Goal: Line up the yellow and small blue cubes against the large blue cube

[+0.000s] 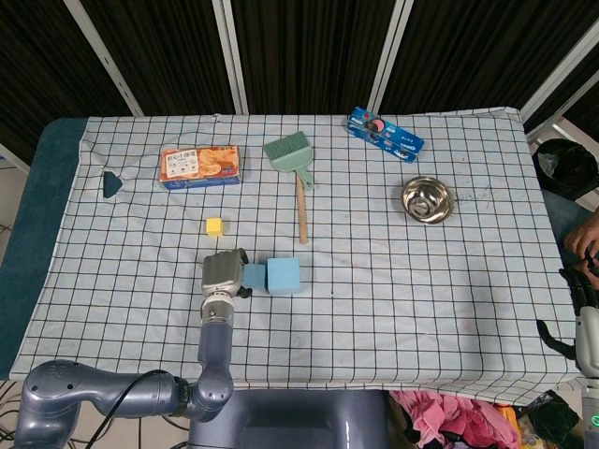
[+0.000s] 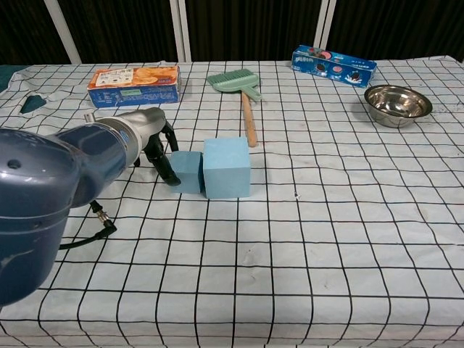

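Note:
The large blue cube (image 1: 284, 275) (image 2: 227, 167) stands near the table's middle front. The small blue cube (image 1: 254, 276) (image 2: 188, 172) sits flush against its left face. My left hand (image 1: 223, 273) (image 2: 148, 138) grips the small cube from the left, with dark fingers (image 2: 164, 163) on its near and far sides. The yellow cube (image 1: 214, 225) lies alone on the cloth beyond my left hand; the arm hides it in the chest view. My right hand (image 1: 582, 323) hangs off the table's right edge, its fingers apart and holding nothing.
A wooden-handled green brush (image 1: 296, 168) (image 2: 243, 90) lies just behind the cubes. An orange cracker box (image 1: 198, 166) (image 2: 134, 85) sits back left, a blue cookie pack (image 1: 385, 135) (image 2: 334, 65) and a steel bowl (image 1: 427, 198) (image 2: 397, 104) back right. A person's hand (image 1: 582, 238) shows at right.

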Controlling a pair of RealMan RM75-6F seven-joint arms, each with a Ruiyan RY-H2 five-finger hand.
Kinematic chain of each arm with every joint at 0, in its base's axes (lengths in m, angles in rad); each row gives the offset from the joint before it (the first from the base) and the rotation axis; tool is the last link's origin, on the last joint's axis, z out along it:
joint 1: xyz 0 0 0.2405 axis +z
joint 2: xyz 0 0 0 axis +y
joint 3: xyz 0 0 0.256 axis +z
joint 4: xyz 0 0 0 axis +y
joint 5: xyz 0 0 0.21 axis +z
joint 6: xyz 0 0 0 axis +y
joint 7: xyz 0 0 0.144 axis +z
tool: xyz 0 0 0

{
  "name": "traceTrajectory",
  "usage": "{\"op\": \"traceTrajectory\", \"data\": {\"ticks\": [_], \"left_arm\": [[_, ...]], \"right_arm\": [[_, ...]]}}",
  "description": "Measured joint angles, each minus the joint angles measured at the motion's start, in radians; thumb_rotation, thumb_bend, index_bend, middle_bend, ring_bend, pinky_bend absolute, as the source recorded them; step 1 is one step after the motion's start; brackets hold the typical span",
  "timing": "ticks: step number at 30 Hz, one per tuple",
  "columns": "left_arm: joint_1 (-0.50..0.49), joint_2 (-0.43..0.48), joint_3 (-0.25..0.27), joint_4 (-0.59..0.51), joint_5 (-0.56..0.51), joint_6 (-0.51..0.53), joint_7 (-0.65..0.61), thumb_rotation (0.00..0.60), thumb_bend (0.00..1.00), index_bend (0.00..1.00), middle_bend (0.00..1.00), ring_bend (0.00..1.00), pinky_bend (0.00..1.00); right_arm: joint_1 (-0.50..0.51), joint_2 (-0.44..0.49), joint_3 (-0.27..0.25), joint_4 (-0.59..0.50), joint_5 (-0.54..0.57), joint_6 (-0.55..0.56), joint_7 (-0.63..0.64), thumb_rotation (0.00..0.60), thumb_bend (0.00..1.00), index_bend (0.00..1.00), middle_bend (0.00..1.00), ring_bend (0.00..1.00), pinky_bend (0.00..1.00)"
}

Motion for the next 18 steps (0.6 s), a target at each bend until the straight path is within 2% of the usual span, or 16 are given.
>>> {"op": "traceTrajectory", "data": {"ticks": [6,18], "left_arm": [[0.001,0.002,0.003,-0.007,0.000,-0.002,0.008,0.600,0.13,0.33,0.61,0.33,0.39],[0.013,0.013,0.016,-0.038,0.018,0.027,0.012,0.600,0.13,0.28,0.61,0.33,0.39]], "right_arm": [[0.001,0.000,0.000,0.000,0.000,-0.002,-0.001,0.600,0.23,0.12,0.11,0.26,0.17],[-0.001,-0.001,0.002,-0.001,0.001,0.003,0.000,0.600,0.23,0.12,0.11,0.26,0.17]]}}
